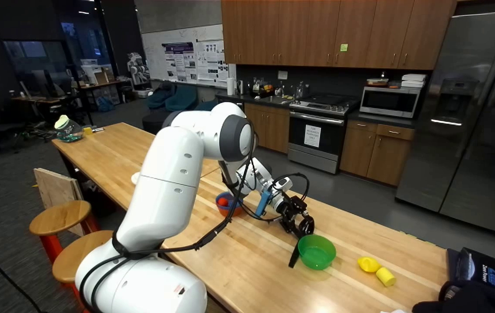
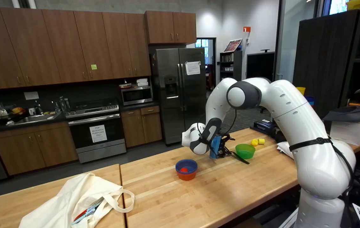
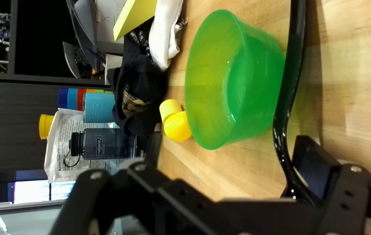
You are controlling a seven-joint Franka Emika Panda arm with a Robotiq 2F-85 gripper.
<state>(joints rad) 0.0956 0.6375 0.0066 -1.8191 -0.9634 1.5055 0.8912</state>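
The black tool (image 3: 285, 98) is long and thin, with a bend in it. It slants from the gripper (image 3: 221, 160) down toward the wooden table (image 1: 247, 254). The gripper's two jaws are wide apart. In the wrist view the tool runs in between them, close by one side, but I cannot tell if they touch it.

Right next to the tool is the green bowl (image 3: 260, 78). It stands upright, and some light comes through it. I cannot tell if the tool touches the bowl.

Past the bowl are a yellow lemon (image 1: 368, 264) and a yellow block (image 1: 386, 277), side by side. In the wrist view they peek out from behind the bowl's rim.

Back from the gripper, an orange bowl (image 2: 187, 176) has a blue bowl (image 2: 194, 166) sitting in it. A red ball (image 2: 183, 170) is inside the blue one.

At the end of the table, past the yellow things, are a black cloth (image 3: 140, 88), a white cloth (image 3: 161, 39) and a dark box (image 1: 486, 274). A floppy cloth bag (image 2: 56, 202) lies over the other way.

Two stools (image 1: 60, 217) stand beside the table. Across the floor are a stove (image 1: 334, 134), a microwave (image 1: 389, 102) and a big gray fridge (image 1: 456, 130).
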